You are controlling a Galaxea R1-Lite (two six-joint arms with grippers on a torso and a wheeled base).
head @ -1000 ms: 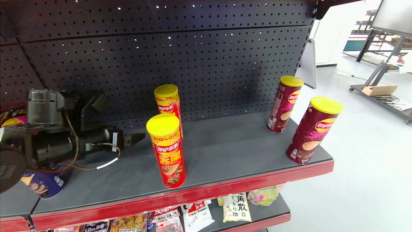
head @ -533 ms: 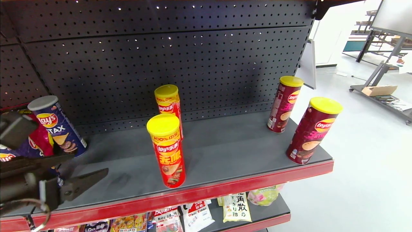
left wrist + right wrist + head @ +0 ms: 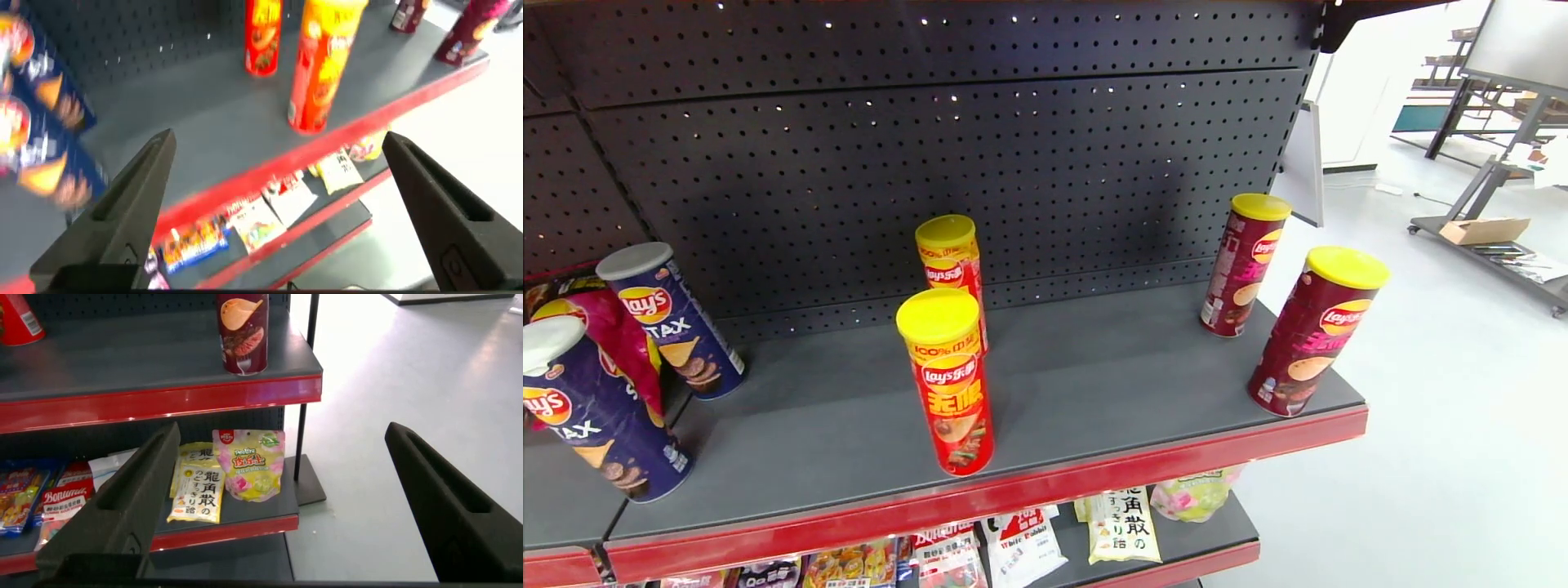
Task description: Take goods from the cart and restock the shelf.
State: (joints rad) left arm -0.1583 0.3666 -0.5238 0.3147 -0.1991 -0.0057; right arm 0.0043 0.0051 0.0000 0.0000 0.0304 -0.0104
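Shelf [image 3: 1094, 384]: front red can [image 3: 947, 384] upright, blue cans [image 3: 670, 318] left of it, maroon cans [image 3: 1315, 327] right. Left claw [image 3: 278, 139], right claw [image 3: 282, 429] both spread wide, empty.

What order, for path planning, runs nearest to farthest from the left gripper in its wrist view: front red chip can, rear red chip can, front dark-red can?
1. Front red chip can, shelf front.
2. Rear red chip can, behind it.
3. Front dark-red can, far right.

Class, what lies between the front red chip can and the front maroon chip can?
Only bare grey shelf board, as the head view shows, between the front red chip can and the front maroon chip can.
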